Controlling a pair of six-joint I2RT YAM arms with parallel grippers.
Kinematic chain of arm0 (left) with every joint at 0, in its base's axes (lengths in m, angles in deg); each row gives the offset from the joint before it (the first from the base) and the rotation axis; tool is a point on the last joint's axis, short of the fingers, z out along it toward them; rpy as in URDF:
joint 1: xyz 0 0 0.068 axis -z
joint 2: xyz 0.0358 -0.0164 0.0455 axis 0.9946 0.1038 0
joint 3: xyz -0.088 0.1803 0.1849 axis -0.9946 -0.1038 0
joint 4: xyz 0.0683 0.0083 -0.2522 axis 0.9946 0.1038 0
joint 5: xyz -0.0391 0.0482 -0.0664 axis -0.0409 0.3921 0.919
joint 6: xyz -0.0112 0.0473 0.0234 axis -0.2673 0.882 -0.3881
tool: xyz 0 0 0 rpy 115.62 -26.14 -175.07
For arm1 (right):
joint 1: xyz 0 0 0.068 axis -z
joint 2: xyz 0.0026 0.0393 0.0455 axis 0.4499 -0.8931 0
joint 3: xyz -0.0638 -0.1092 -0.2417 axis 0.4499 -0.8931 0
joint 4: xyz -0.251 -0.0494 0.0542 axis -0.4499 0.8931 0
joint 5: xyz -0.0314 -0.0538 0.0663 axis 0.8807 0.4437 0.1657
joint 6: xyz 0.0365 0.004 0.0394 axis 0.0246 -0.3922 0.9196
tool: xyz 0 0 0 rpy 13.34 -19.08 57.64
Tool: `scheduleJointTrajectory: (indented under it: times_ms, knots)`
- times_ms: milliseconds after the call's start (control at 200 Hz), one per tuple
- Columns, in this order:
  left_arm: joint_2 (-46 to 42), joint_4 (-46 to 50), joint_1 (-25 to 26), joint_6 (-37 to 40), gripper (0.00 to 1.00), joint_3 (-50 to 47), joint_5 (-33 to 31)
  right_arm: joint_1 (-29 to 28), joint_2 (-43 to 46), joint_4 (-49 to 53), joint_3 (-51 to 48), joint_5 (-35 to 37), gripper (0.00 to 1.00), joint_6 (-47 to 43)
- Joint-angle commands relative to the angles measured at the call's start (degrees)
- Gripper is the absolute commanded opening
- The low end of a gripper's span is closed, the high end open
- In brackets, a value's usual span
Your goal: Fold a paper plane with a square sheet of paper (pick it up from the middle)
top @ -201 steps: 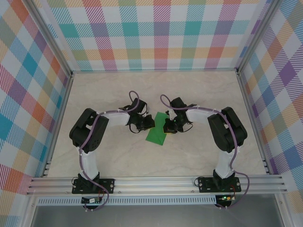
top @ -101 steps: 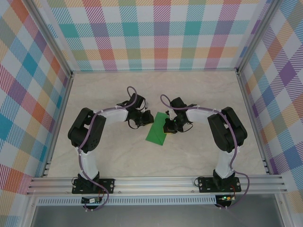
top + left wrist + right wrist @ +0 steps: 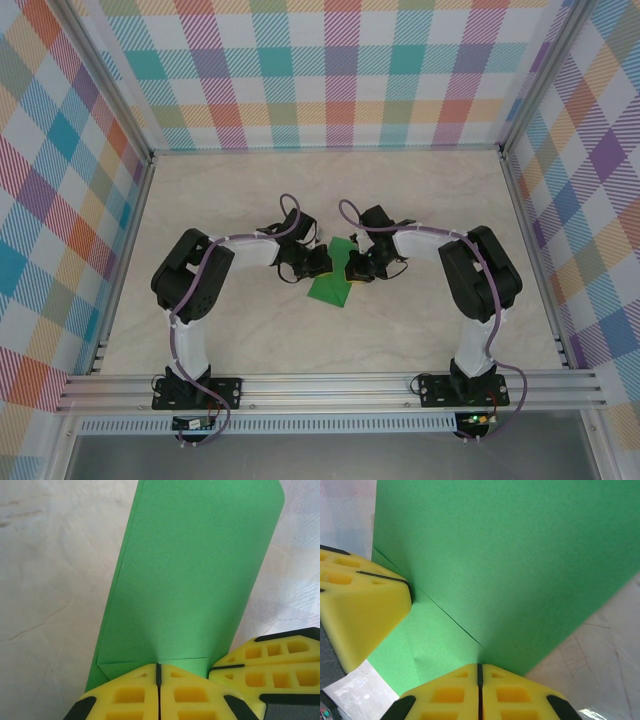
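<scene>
Left jaws: your left gripper [image 3: 158, 669] has its yellow fingers together along one seam. The tips sit down on the green paper [image 3: 195, 575], and no paper shows between them.
Right jaws: your right gripper [image 3: 480, 668] is the same, with fingers together and tips on the paper where a slanting crease ends.
Spacing: from above, the left gripper [image 3: 320, 265] and right gripper [image 3: 350, 268] stand just beside each other over the middle of the paper [image 3: 330, 290].
Change: half a second ago your left gripper stood to the left of the paper, apart from it. Now it is back over the strip. The right arm has not shifted, and the paper lies in the same spot.
Paper: folded into a narrow strip, lying flat on the marbled table [image 3: 250, 330], midway between the two arms.
Long axis: it runs near to far, with the far end leaning a little right.
Edges: in the left wrist view a second layer shows along the strip's left edge.
</scene>
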Motion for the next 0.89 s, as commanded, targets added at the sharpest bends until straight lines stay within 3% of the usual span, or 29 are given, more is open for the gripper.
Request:
scheduleJointTrajectory:
  times_ms: [0,270,470,890]
  knots:
    - [2.3,4.9,0.2,0.0,0.05,-0.9,-4.5,-0.6,2.4,3.4,0.6,2.7,0.07,0.5]
    - [3.0,4.9,0.6,-0.8,0.05,-2.8,-6.0,-5.5,8.7,-1.6,-1.4,0.7,0.04,5.7]
    - [3.2,4.6,0.6,-1.1,0.04,-3.0,-6.0,-9.8,6.4,-3.5,-2.1,2.8,0.00,9.8]
    - [3.7,3.7,0.6,-1.5,0.03,-4.1,-6.4,-10.6,3.0,-7.6,-3.1,6.2,0.00,15.7]
